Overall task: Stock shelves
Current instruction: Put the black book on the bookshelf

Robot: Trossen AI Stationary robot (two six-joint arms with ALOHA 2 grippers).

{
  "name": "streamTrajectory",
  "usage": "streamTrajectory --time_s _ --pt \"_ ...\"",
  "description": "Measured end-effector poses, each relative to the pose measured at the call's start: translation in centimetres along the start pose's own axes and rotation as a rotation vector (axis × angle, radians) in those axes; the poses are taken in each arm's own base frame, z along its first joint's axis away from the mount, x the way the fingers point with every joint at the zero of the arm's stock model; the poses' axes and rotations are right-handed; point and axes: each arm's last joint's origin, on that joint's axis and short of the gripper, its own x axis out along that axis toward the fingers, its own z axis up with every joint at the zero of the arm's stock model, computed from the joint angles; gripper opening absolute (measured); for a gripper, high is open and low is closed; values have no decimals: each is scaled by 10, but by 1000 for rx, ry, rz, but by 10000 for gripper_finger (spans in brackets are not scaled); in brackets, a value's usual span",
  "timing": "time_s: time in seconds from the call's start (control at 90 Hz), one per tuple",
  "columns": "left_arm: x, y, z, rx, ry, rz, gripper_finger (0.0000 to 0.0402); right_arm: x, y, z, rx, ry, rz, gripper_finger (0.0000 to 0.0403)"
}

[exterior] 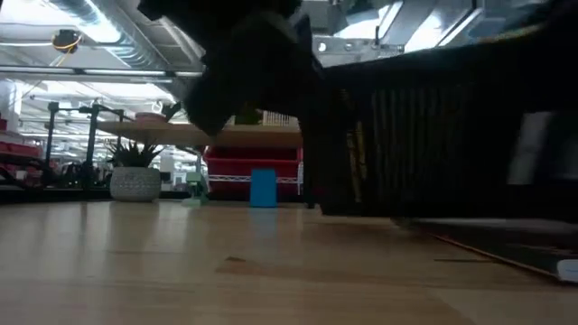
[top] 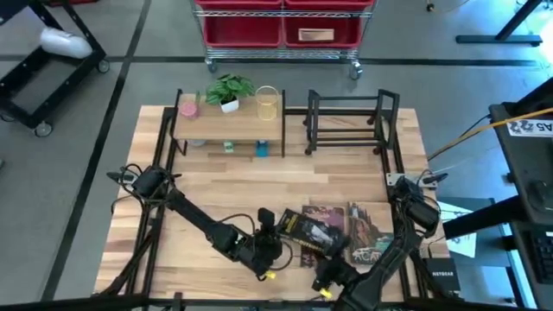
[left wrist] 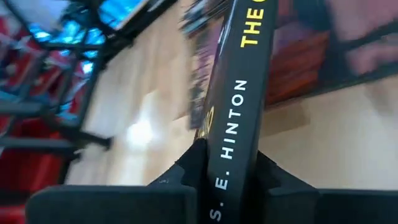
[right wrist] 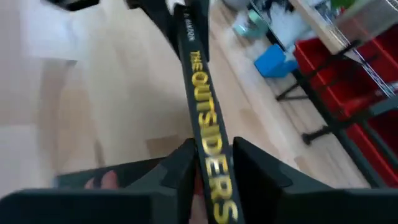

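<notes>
A black book, "The Outsiders" (top: 308, 230), is held near the table's front, spine toward both wrist cameras, with my left gripper (top: 275, 233) and my right gripper (top: 331, 262) shut on it at opposite ends. The light wood-topped shelf (top: 229, 130) stands at the far left of the table. The black open-frame rack (top: 350, 121) stands to its right. Two more books (top: 367, 229) lie flat beside the held one, covers up. My left gripper pinches the book between its two fingers (left wrist: 188, 171), one on each cover, at the author's-name end of the spine (left wrist: 231, 146). The fingers lie across the spine. My right gripper pinches the same book at the title end of the spine (right wrist: 203, 127), one finger (right wrist: 252, 163) on each cover, across the spine. In the high view the book is tilted. Whether its lower edge rests on the table does not show.
On top of the wooden shelf stand a potted plant (top: 229, 90), a pink cup (top: 187, 109) and a clear tumbler (top: 267, 104); a blue block (top: 260, 149) sits below. A wheeled cart with red bins (top: 281, 30) stands beyond the far edge.
</notes>
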Motion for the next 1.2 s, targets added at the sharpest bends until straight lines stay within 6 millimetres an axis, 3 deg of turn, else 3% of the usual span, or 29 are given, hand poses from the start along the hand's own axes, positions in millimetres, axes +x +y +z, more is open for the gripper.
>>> streamTrajectory --time_s 0.167,0.278,0.411,0.578,0.711,0.889,1.033,1.2 --pt "5 5 -5 22 44 73 35 14 -7 42 -46 80 47 180" --pt "6 6 -6 31 48 58 35 31 -17 60 -62 174 66 213" --pt "3 3 -4 28 32 55 35 54 -24 66 -132 253 67 224" --pt "-3 -1 -3 25 19 48 35 79 -30 56 -190 339 34 224" --pt "-8 -5 -2 11 10 47 35 92 -32 49 -192 398 35 183" --pt "-8 -5 -2 11 11 39 50 97 -27 43 -150 420 63 35" --pt "-11 -3 0 5 5 87 102 87 -28 36 -75 407 -16 33" --pt "-31 4 6 28 -10 258 139 71 -33 17 -27 377 -144 33"
